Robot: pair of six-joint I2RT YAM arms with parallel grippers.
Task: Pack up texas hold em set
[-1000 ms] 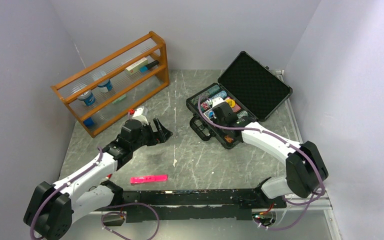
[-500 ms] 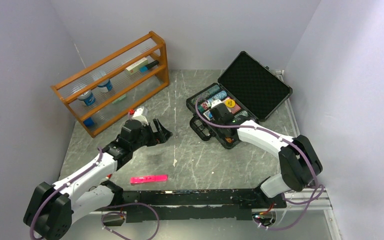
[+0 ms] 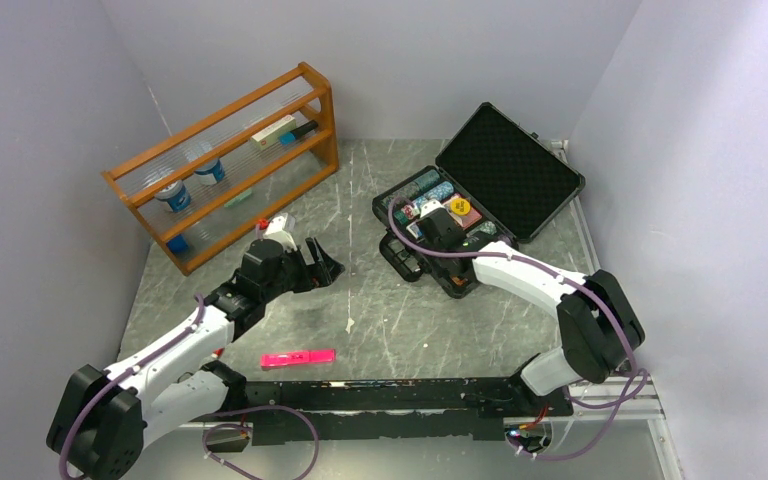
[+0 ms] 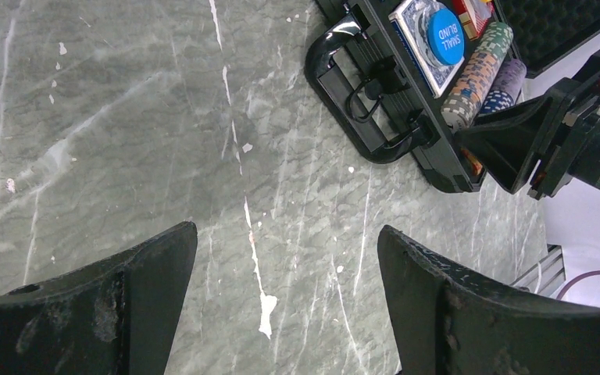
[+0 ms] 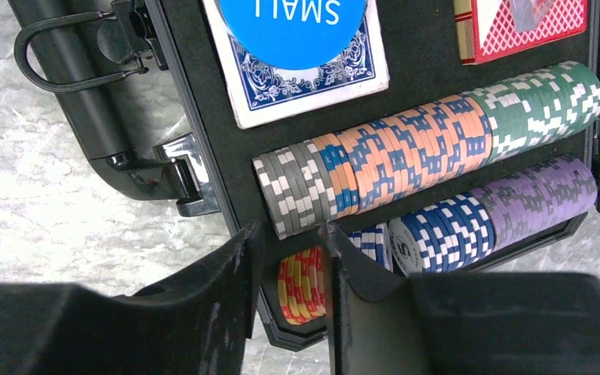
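The black case point(image 3: 397, 252) lies open at the right, with its foam lid point(image 3: 510, 170) leaning back. Rows of poker chips point(image 5: 430, 148) fill its slots beside a blue button point(image 5: 293, 23) on a blue card deck point(image 5: 312, 78). A red deck point(image 5: 523, 27) lies beyond, and a yellow button point(image 3: 460, 206) shows from above. My right gripper point(image 5: 291, 228) hangs low over the case's near corner. Its fingers stand apart on either side of a short red-and-yellow chip stack point(image 5: 303, 285) lying in its slot, with a gap on the left side. My left gripper point(image 4: 285, 230) is wide open and empty above bare table.
A wooden rack point(image 3: 225, 165) with cups and pens stands at the back left. A pink marker point(image 3: 298, 357) lies near the front edge. The case handle point(image 4: 355, 109) juts toward the table's middle. Walls close in on three sides.
The right gripper has shifted a little left over the case and its jaws have widened around the red-and-yellow chips. The left arm has not moved.
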